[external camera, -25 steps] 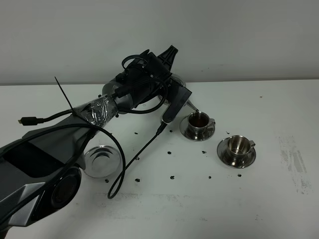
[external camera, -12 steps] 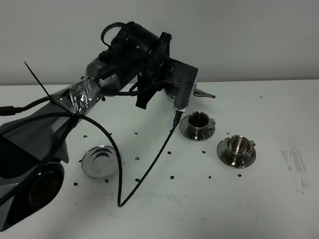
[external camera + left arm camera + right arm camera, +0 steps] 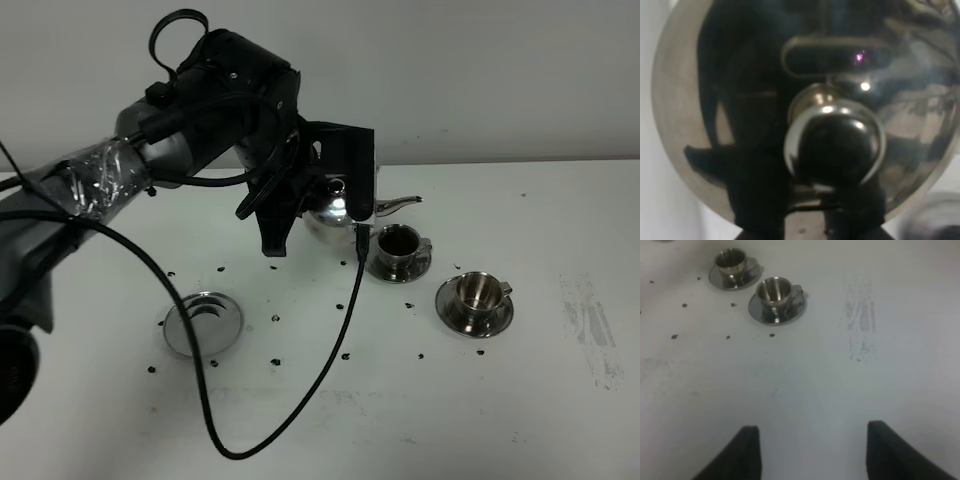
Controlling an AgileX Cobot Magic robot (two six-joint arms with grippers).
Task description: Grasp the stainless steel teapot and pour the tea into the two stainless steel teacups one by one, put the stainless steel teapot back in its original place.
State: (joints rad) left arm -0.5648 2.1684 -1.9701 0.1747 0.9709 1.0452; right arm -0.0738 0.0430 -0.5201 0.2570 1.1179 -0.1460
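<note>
Swinging back level, the teapot (image 3: pixel 322 218) has left the nearer teacup (image 3: pixel 398 246).

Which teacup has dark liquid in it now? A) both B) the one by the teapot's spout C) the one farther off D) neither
B: the teacup beside the spout of the teapot looks dark inside, while the other teacup shows bare shiny steel.

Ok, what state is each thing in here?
stainless steel teapot: lid on, gripped, off its coaster, not pouring.
left gripper: shut on the teapot.
right gripper: open, holding nothing.
cup by the spout: holds dark tea.
other cup: looks empty.
coaster dish: bare.
</note>
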